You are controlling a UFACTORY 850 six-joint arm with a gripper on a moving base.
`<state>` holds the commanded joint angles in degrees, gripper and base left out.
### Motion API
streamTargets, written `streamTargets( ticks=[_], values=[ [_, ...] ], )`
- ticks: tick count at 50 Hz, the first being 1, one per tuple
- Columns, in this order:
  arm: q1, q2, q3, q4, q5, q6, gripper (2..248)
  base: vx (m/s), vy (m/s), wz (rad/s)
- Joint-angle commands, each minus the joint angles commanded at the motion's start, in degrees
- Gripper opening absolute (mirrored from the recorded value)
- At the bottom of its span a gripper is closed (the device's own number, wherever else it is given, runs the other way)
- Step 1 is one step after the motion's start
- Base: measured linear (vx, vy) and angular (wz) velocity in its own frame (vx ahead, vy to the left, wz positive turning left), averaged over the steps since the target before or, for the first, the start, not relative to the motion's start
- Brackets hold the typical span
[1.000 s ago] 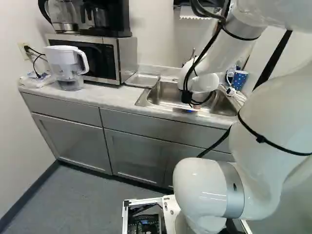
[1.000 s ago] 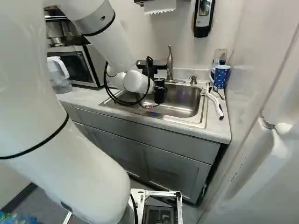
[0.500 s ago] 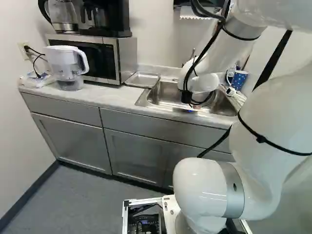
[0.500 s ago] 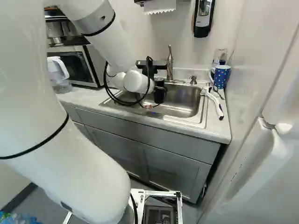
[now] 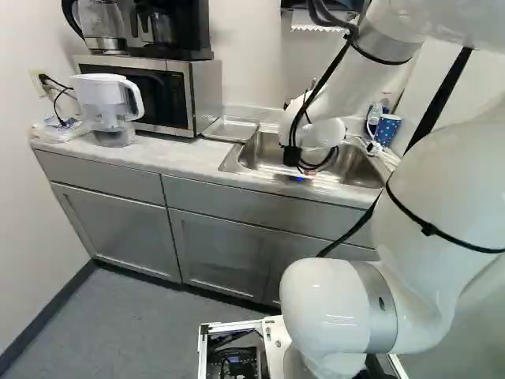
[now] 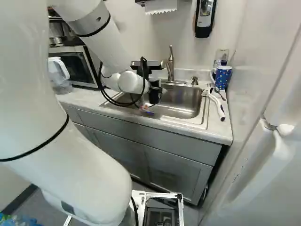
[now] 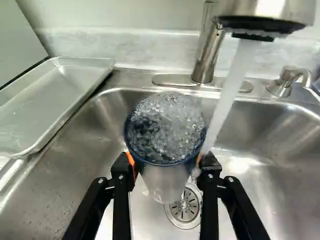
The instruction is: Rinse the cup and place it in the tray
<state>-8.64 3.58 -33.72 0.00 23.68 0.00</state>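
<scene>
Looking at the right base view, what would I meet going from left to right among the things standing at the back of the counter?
Water pitcher → metal faucet → small metal pump → blue spotted mug. I left out the microwave, which overlaps the pitcher.

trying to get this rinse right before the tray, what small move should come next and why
Probably tip the cup to empty it into the sink. The gripper holds it above the sink, bubbly water seems to fill it near the rim, and the stream falls alongside; moving it to the tray this full would likely spill.
</scene>
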Motion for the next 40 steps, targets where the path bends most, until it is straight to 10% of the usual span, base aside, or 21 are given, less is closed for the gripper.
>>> streamTargets(
  ticks=[40],
  values=[
    [3.94,5.01,-0.34,0.0,0.0,0.0,124,0.0,0.0,0.0]
  ],
)
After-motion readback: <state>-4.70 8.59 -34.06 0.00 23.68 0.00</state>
